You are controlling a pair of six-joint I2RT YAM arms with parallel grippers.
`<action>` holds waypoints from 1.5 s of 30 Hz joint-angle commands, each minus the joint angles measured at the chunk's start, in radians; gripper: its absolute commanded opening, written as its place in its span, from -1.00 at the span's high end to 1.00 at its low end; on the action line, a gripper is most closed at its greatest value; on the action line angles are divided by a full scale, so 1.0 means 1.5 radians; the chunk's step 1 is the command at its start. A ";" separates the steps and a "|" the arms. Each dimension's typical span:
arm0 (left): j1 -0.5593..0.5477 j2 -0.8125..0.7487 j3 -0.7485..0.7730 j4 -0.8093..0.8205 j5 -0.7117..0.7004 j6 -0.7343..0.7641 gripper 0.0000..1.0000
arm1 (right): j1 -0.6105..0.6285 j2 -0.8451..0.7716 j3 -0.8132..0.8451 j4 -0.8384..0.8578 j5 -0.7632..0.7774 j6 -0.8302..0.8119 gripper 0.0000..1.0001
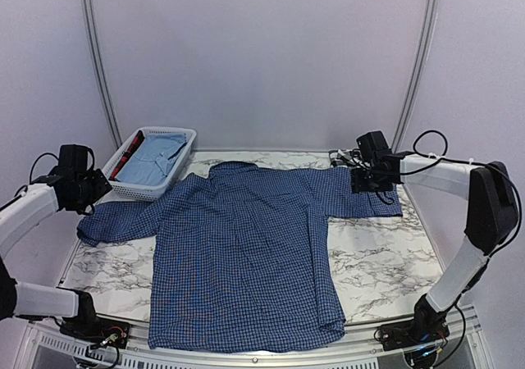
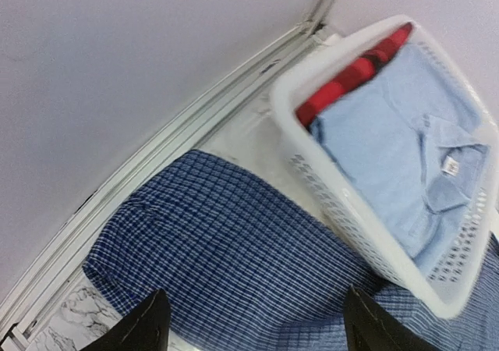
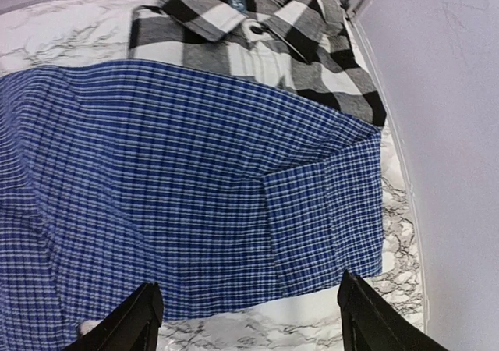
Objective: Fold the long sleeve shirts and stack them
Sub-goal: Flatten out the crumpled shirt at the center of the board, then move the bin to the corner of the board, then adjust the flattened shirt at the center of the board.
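Note:
The dark blue checked long sleeve shirt point(image 1: 246, 254) lies flat on the marble table point(image 1: 377, 271), collar at the back and both sleeves spread sideways. My left gripper point(image 1: 85, 192) hovers open over the left sleeve point(image 2: 234, 265), nothing between its fingers point(image 2: 148, 324). On the other side, my right gripper point(image 1: 367, 184) hangs open above the right sleeve's cuff point(image 3: 327, 210), also holding nothing. The black-and-white plaid shirt point(image 3: 249, 43) lies folded at the back right corner, its front edge under the blue sleeve; the right arm mostly hides it in the top view.
A white slatted basket point(image 1: 131, 190) stands at the back left, touching the left sleeve, with a light blue shirt point(image 2: 405, 156) and something red point(image 2: 351, 74) in it. Booth walls and a metal frame rail point(image 2: 156, 164) run close behind both sleeves.

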 commanded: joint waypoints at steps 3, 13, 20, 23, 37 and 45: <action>-0.176 -0.043 0.016 -0.017 0.033 0.009 -0.52 | 0.069 -0.027 0.024 -0.019 -0.015 0.022 -0.52; -0.357 0.275 0.265 0.058 0.066 0.053 -0.50 | 0.140 -0.019 0.026 0.007 -0.087 0.050 -0.53; -0.341 0.519 0.487 0.060 0.114 0.082 -0.50 | 0.192 -0.019 -0.007 0.050 -0.136 0.063 -0.53; -0.322 0.588 0.551 0.045 0.119 0.086 -0.50 | 0.205 -0.005 -0.007 0.069 -0.144 0.060 -0.53; -0.252 0.711 0.657 0.013 0.131 0.099 -0.50 | 0.204 0.169 0.089 0.167 -0.236 0.037 -0.54; -0.258 0.741 0.720 0.011 0.216 0.137 -0.49 | 0.177 0.278 0.149 0.212 -0.287 0.066 -0.53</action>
